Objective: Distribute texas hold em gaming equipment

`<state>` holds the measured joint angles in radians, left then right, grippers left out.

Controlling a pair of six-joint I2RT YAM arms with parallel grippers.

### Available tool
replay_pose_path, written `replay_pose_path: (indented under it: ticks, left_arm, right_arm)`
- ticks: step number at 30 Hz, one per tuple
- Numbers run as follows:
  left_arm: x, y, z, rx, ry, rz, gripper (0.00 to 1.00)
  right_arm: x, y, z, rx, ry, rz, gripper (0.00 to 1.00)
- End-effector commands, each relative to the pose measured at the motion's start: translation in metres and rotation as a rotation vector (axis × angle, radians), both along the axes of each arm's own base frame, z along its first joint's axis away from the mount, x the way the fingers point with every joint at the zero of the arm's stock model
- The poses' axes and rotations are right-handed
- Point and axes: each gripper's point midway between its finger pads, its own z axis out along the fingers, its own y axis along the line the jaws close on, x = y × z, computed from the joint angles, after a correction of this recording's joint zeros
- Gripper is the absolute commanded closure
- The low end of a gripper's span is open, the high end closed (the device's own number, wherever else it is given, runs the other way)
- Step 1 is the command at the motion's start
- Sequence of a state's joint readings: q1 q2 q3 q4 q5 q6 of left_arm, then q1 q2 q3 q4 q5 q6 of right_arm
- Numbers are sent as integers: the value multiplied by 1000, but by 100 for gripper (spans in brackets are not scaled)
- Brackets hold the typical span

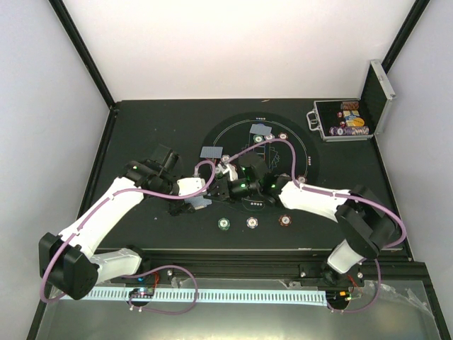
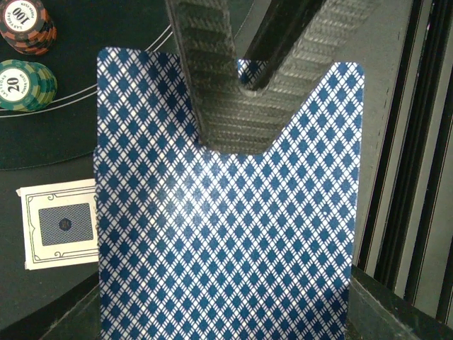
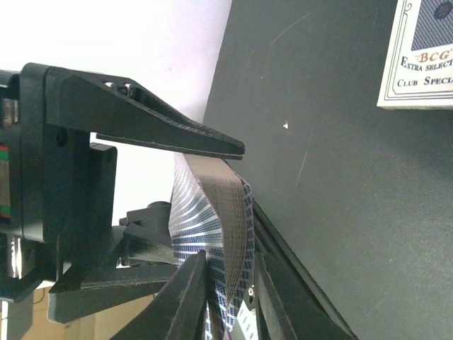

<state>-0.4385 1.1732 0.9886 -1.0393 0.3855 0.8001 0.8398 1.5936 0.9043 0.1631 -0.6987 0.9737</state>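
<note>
As the deck of cards (image 2: 226, 241) is light, slick and apt to fan or shed a card, you should take it by a short end, square across its thickness, w/ firm but not crushing pressure. Finding 1: your left gripper (image 2: 244, 120) has jaws clenched on one end, deck held above the worktop (image 1: 141, 127), towards near edge, left of centre. Finding 2: your right gripper (image 3: 221, 204) has jaws part-way apart, astride deck's free end; contact cannot be told.

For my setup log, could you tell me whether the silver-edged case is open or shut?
Open: the silver-edged case has its lid raised at the right, and coloured chips show inside.
</note>
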Motion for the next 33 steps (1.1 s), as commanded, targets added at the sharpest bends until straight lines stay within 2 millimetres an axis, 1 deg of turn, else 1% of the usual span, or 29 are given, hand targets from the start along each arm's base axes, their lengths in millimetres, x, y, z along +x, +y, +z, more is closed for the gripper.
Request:
replay_pose_path:
  ticks: [1, 4, 7, 16, 19, 22, 26, 29, 33]
  left_arm:
    - [4, -2, 8, -15, -36, -12, 98]
    - [4, -2, 7, -14, -37, -12, 98]
    - [4, -1, 7, -12, -35, -11, 98]
    - [4, -1, 7, -10, -35, -11, 98]
    - [4, -1, 6, -6, -36, -11, 98]
    - [5, 0, 6, 0, -37, -10, 99]
    - [5, 1, 5, 4, -40, -11, 98]
    - [5, 1, 6, 3, -42, -11, 99]
    - [5, 1, 6, 2, -41, -12, 98]
  right_arm:
    - [0, -15, -14, -65, 20, -44, 84]
    - [1, -16, -8, -59, 16, -53, 93]
    - [1, -19, -3, -59, 8, -62, 98]
    - [5, -35, 4, -39, 10, -93, 99]
    - [8, -47, 8, -22, 11, -113, 99]
    - [17, -69, 7, -42, 8, -157, 99]
    - [31, -110, -7, -83, 21, -240, 99]
    - [42, -147, -28, -129, 48, -324, 99]
    - [47, -179, -55, -174, 91, -391, 99]
